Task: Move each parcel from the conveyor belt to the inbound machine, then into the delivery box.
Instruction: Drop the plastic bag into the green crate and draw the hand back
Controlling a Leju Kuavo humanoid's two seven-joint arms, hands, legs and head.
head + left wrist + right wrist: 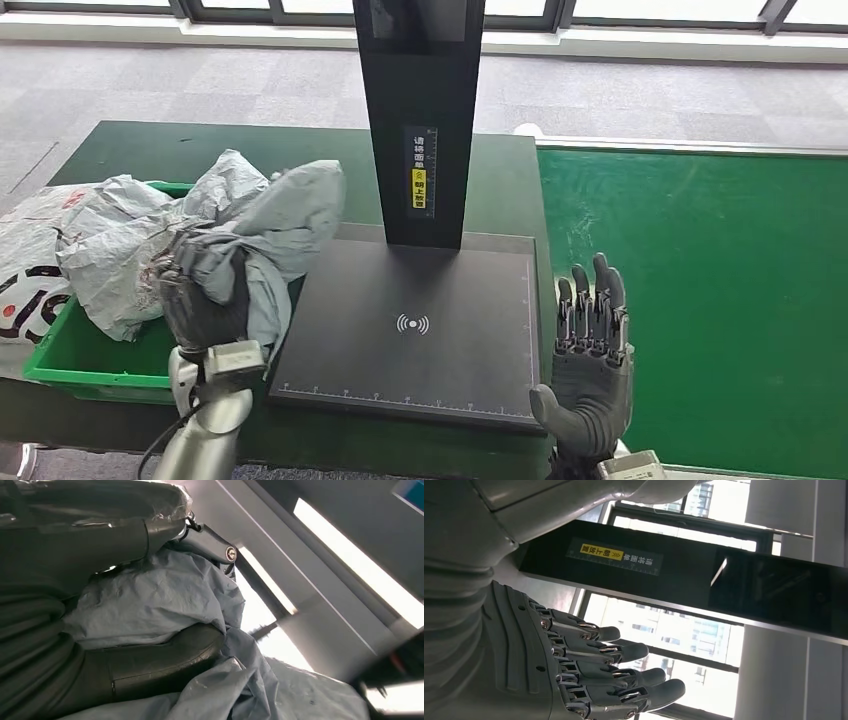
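One grey parcel point(270, 225) gripped in left hand point(205, 295), held just above green delivery box point(60, 360), beside scanner plate point(415, 325); right hand point(590, 355) spread, empty, farther off.

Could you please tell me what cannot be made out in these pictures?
- Left hand fingers: head view, wrapped in the grey parcel.
- Bin contents: head view, covered by bags.
- Scanner column top: head view, cut off by the edge.
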